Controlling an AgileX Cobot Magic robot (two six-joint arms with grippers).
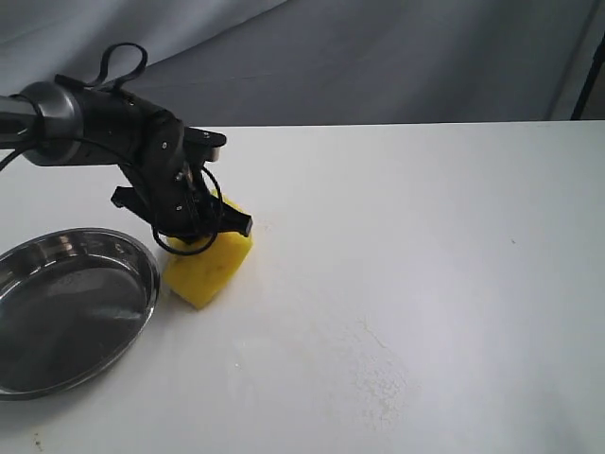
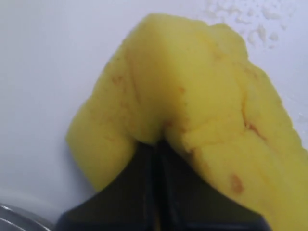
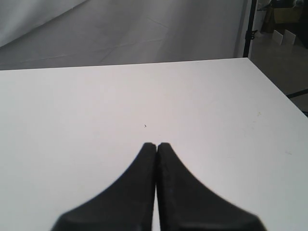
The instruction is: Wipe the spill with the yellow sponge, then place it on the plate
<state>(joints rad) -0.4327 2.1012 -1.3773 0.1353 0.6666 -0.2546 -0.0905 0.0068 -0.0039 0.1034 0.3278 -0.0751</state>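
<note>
The yellow sponge (image 1: 208, 267) (image 2: 192, 96), thick foam with brown stains, is pinched in my left gripper (image 1: 200, 227) (image 2: 158, 142), whose black fingers are squeezed together deep into the foam. Its lower corner rests on or hangs just over the white table (image 1: 425, 236), right of the plate (image 1: 28, 364), a shiny steel dish at the front left. No amber spill shows; only a faint wet sheen with small droplets (image 1: 383, 374) (image 2: 250, 14) marks the table. My right gripper (image 3: 156, 144) is shut and empty over bare table, outside the exterior view.
A grey cloth backdrop (image 1: 378, 57) hangs behind the table's far edge. A black stand leg (image 1: 591, 66) rises at the far right. The plate's rim (image 2: 19, 216) peeks into the left wrist view.
</note>
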